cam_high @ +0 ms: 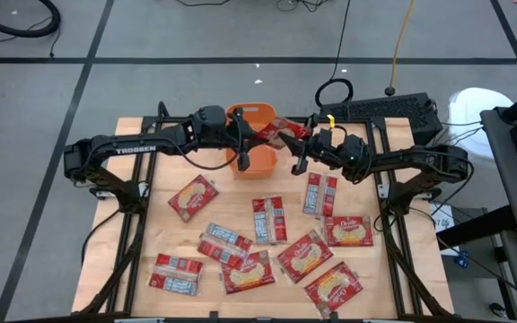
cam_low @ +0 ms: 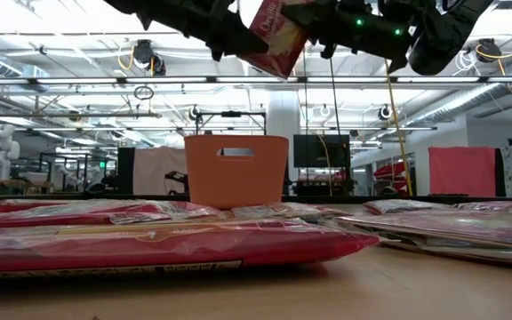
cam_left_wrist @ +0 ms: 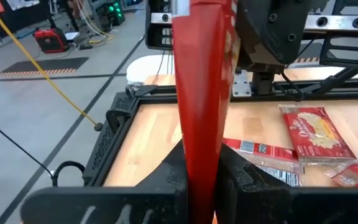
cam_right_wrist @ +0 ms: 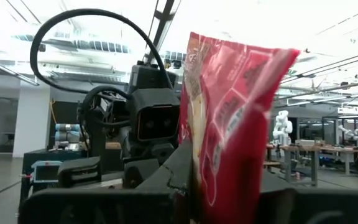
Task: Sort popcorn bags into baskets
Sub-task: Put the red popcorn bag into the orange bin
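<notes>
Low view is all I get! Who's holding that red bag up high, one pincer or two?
Observer: Two. From above, the left pincer and the right pincer both grip the popcorn bag.
Operator: Is it over the basket?
Observer: Its left end is over the orange basket; the rest sticks out past the rim.
Operator: How many more are there?
Observer: Roughly ten bags lie flat on the table.

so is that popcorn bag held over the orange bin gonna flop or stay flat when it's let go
The held popcorn bag probably stays fairly flat: it hangs straight, pinched between both arms' jaws. It looks light and glossy, so it could slip. It should drop into the orange bin below.
</notes>
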You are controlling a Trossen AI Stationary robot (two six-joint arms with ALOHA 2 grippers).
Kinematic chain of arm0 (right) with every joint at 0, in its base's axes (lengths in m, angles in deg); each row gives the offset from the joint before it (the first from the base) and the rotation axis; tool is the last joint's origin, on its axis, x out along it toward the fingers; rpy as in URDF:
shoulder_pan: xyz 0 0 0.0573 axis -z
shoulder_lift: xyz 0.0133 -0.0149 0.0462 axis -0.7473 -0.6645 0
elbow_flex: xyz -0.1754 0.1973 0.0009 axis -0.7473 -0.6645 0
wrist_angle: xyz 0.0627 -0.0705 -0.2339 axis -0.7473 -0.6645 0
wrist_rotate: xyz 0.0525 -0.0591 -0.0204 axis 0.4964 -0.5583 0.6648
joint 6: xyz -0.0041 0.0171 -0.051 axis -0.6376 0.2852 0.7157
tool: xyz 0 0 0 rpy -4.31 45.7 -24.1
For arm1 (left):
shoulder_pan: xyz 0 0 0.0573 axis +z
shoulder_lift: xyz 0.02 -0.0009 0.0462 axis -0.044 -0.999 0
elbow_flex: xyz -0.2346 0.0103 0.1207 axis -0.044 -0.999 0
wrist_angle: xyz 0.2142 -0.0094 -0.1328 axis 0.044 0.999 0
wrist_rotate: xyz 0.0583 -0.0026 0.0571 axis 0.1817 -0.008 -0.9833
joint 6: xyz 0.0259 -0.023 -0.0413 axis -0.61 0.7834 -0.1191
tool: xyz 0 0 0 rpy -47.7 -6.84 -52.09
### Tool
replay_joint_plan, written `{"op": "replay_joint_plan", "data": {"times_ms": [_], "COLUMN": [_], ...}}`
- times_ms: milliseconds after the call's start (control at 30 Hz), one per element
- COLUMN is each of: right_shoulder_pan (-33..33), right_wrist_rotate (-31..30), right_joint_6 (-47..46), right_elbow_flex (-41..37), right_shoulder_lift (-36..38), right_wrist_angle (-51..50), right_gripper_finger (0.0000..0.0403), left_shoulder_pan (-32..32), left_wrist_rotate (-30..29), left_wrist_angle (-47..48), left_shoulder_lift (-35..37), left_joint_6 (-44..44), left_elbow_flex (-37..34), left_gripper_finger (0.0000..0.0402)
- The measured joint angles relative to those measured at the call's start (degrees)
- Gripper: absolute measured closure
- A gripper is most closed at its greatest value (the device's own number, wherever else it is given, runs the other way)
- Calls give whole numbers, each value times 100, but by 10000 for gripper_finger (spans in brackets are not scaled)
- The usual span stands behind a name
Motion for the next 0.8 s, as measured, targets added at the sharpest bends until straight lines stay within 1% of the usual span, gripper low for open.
{"op": "replay_joint_plan", "data": {"times_ms": [133,200,267,367,433,533,667,733,800], "right_shoulder_pan": [2,2,6,5,5,38,52,50,30], "right_wrist_rotate": [-15,-30,-36,-245,-464,-776,-786,-779,-777], "right_joint_6": [-98,-122,-126,-57,48,116,200,273,325], "right_elbow_flex": [0,0,-2,-2,-2,-2,-2,-2,-4], "right_shoulder_lift": [-2,30,153,483,756,1170,1542,1620,1676], "right_wrist_angle": [-31,-151,-409,-1081,-1744,-2756,-3840,-4192,-4506], "right_gripper_finger": [361,345,321,277,250,219,197,194,193], "left_shoulder_pan": [67,111,148,238,338,550,884,1045,1234], "left_wrist_rotate": [128,158,140,133,122,109,-145,-233,-238], "left_wrist_angle": [80,173,389,713,1004,1495,2223,2465,2917], "left_shoulder_lift": [23,65,141,303,406,533,493,349,217], "left_joint_6": [-89,-179,-341,-524,-625,-773,-1077,-1338,-1549], "left_elbow_flex": [0,0,38,93,197,457,948,1279,1585], "left_gripper_finger": [369,359,351,359,370,372,371,368,368]}}
